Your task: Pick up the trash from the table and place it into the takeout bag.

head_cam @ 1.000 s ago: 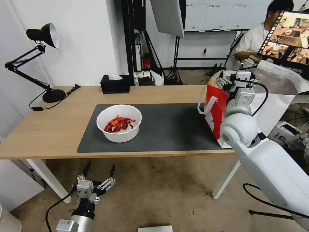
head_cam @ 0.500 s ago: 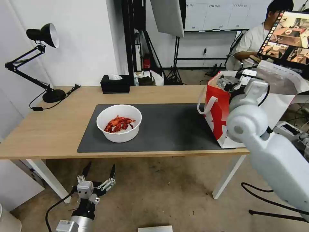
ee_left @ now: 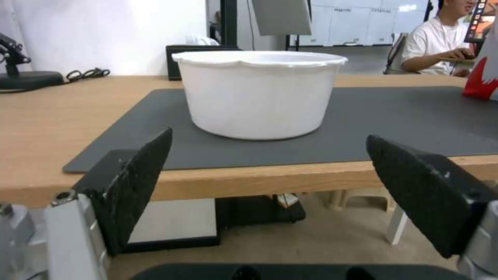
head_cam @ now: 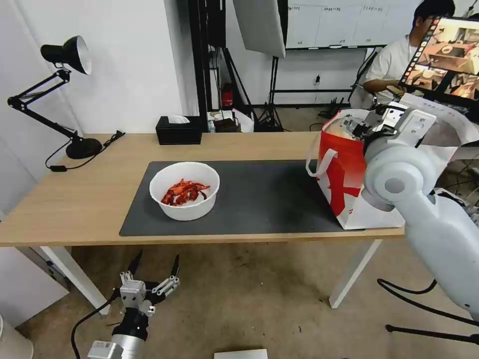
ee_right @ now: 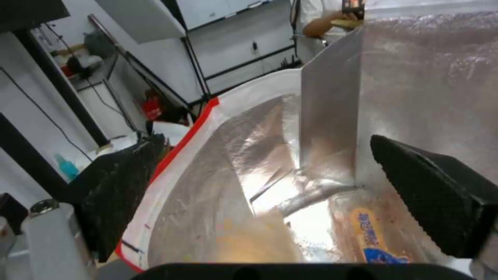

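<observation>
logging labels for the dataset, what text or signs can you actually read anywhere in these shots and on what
No text can be read as words.
Takeout bag: white mark on the red panel, a shape, not letters.
Wrapper inside the bag: orange and blue printing, too blurred to read.
Whiteboard behind: writing too small to read.
Monitor: pictures, no legible text.
White bowl and black tissue box: no markings visible.

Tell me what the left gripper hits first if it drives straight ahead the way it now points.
Judging from its wrist view, the open left gripper faces the front edge of the table, but it would probably pass over that edge and meet the white bowl first. The white bowl stands farther back on the mat. Depth is uncertain.
</observation>
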{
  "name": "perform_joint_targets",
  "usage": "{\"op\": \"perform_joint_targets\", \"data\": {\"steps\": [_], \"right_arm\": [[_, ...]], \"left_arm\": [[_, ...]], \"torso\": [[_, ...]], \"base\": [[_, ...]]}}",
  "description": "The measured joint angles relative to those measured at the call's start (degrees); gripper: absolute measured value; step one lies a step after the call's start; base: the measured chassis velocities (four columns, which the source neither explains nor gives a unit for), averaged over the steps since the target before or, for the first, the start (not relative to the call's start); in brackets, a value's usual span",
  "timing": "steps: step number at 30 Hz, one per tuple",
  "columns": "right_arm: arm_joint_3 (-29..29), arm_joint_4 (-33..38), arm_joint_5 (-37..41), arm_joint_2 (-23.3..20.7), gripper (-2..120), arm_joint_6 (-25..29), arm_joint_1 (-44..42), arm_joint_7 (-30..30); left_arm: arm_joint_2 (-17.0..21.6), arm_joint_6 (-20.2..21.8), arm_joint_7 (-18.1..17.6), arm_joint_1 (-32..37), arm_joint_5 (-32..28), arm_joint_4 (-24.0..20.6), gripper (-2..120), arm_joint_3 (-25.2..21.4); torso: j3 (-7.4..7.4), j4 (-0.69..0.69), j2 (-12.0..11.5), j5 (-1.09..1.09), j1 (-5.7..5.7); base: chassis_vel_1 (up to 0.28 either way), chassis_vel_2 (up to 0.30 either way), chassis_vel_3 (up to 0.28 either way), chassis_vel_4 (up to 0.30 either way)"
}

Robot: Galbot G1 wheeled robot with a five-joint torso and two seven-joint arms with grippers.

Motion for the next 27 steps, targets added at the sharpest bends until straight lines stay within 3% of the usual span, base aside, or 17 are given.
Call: {"op": "perform_joint_targets", "data": {"steps": [14, 27], "right_arm": [[0.6, -1.1, 3.3, -0.8, 100, 1.1, 1.8, 0.8], [0.5, -0.1, -4.4, -0.7, 100, 3.2, -1.1, -5.6]], "left_arm": [[0.0, 0.1, 0.0, 0.0, 0.0, -0.1, 100, 0.0], [0.1, 0.1, 0.0, 0.0, 0.0, -0.4, 100, 0.0]], "torso": [[0.00, 0.00, 0.0, 0.00, 0.00], [0.00, 0.00, 0.0, 0.00, 0.00]], "base": [[0.000, 0.000, 0.000, 0.000], [0.000, 0.000, 0.000, 0.000]]}}
